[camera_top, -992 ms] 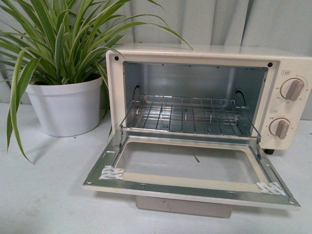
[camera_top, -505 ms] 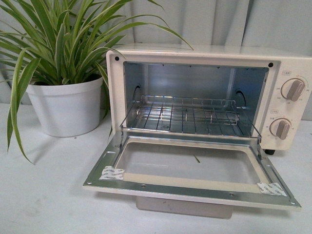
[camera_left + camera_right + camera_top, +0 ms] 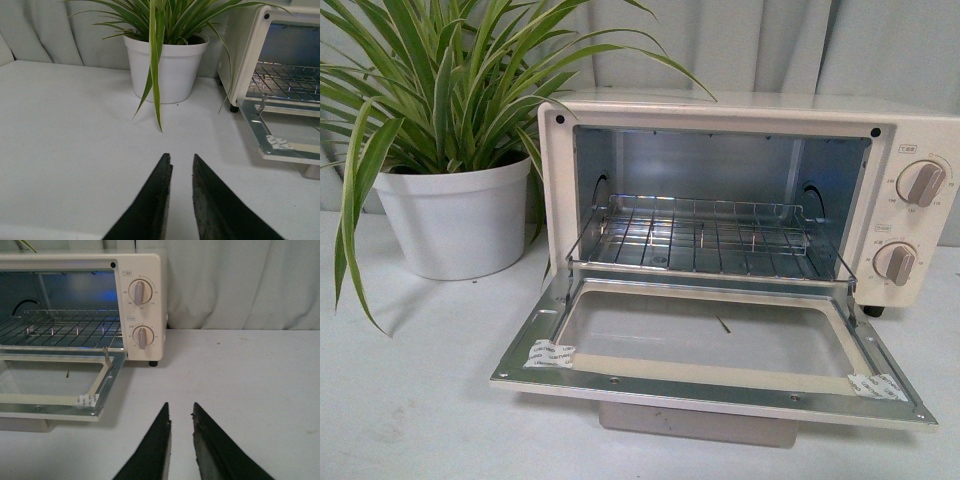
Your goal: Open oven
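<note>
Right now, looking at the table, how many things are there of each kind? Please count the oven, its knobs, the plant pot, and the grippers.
Oven: 1, door folded down open
Knobs: 2, upper knob and lower knob
Potted plant: 1
Grippers: 2, left gripper and right gripper, each with a narrow gap, holding nothing
Total: 6

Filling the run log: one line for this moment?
oven door: fully open | rack: empty | left pincer: clear, holds nothing | right pincer: clear, holds nothing
</note>
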You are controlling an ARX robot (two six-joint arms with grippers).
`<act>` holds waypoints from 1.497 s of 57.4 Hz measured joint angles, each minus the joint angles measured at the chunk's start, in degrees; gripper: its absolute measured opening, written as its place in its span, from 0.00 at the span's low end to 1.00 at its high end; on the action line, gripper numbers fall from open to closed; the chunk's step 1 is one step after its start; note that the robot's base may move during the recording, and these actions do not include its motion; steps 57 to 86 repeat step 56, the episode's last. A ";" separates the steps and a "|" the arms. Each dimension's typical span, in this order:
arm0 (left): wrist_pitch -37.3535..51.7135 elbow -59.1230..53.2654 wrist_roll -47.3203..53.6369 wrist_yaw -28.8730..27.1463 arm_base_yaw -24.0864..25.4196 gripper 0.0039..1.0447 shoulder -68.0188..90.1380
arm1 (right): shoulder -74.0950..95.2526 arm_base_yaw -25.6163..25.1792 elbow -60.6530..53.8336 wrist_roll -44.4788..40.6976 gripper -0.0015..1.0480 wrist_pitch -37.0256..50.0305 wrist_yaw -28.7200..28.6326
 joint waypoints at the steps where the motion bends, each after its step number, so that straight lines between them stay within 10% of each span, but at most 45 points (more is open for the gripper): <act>1: 0.00 -0.02 0.00 -0.02 0.00 0.21 -0.02 | 0.00 0.00 0.00 0.00 0.20 0.00 0.00; 24: 0.00 -0.02 0.02 -0.02 0.00 0.96 -0.02 | 0.00 0.00 0.00 0.04 0.93 0.00 -0.02; 86: 0.00 -0.02 0.04 -0.02 0.00 0.94 -0.02 | 0.00 0.00 0.00 0.02 0.91 0.00 0.00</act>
